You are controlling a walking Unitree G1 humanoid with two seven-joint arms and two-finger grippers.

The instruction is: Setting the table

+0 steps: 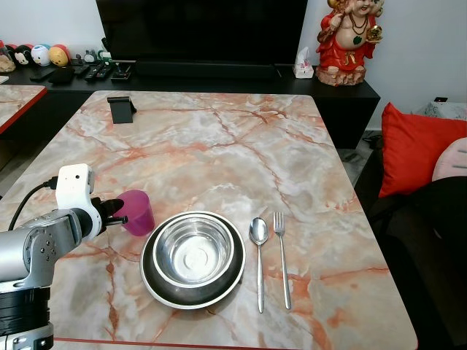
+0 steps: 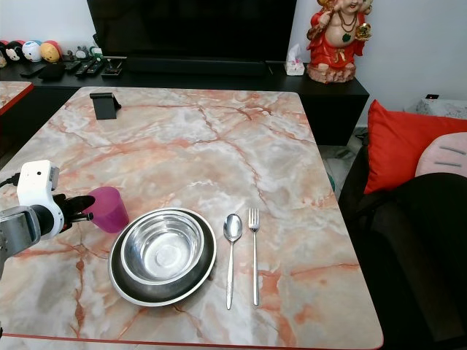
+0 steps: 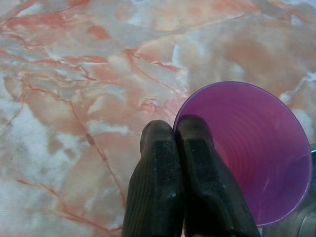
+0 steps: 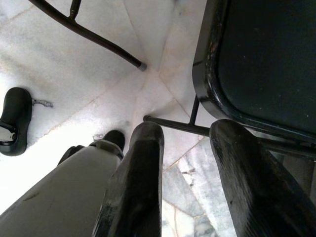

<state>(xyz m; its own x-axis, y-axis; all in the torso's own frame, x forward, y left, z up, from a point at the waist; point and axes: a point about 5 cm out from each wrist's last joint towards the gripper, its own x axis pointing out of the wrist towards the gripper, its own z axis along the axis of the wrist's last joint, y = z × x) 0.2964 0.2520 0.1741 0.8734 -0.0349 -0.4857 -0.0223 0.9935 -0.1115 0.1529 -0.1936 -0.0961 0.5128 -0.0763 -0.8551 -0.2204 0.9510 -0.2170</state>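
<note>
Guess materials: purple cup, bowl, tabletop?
Purple cup: likely thin plastic, translucent, faint ridged wall. Bowl: polished metal, probably steel, mirror glare. Tabletop: glossy marble look with orange veins; real stone or laminate, can't tell.
</note>
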